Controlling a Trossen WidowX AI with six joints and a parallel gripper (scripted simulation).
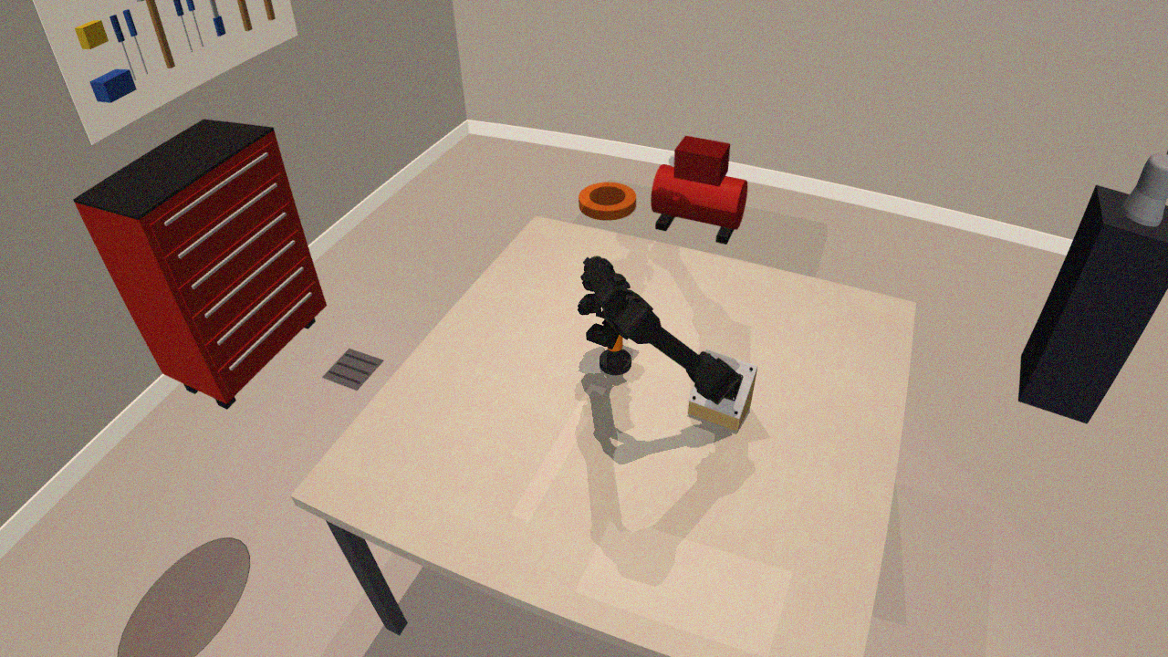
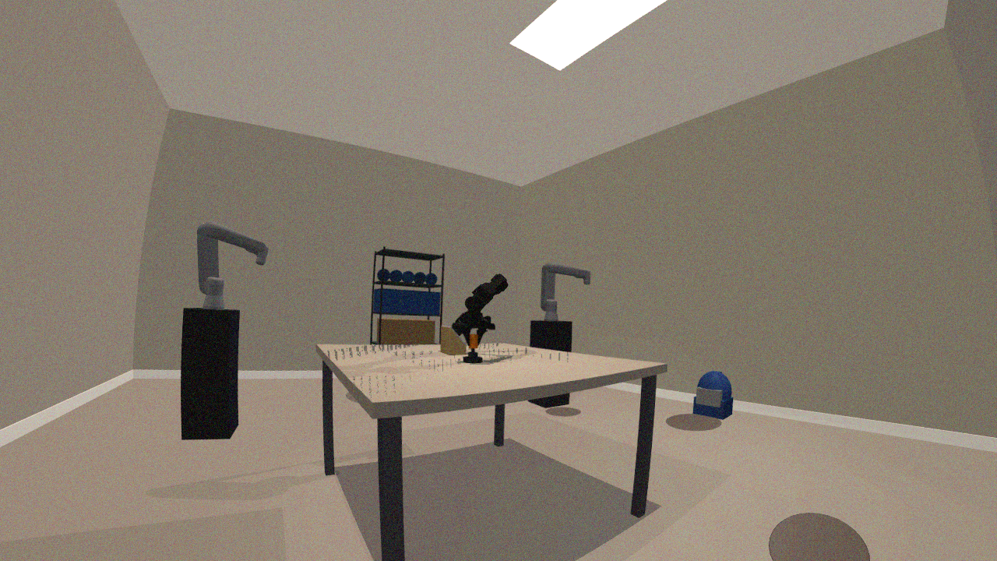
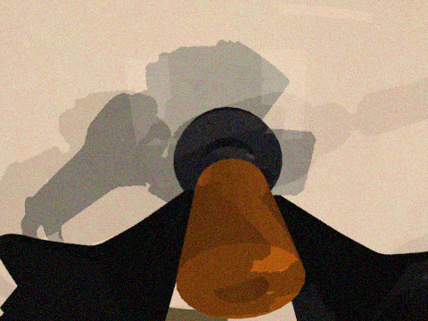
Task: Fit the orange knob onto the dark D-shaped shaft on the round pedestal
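The orange knob stands about upright over the round dark pedestal. My gripper is shut on the knob, with one black finger on each side of it in the wrist view. In the exterior view the knob's lower end is above the pedestal's base, with a short dark part between them. The knob covers the shaft's top, and I cannot tell how far the shaft is inside the hole. The flat sides are hidden.
The arm's base is on a box on the table. Shadows of the arm fall across the table top. A red tool cabinet and a red compressor stand on the floor away from the table.
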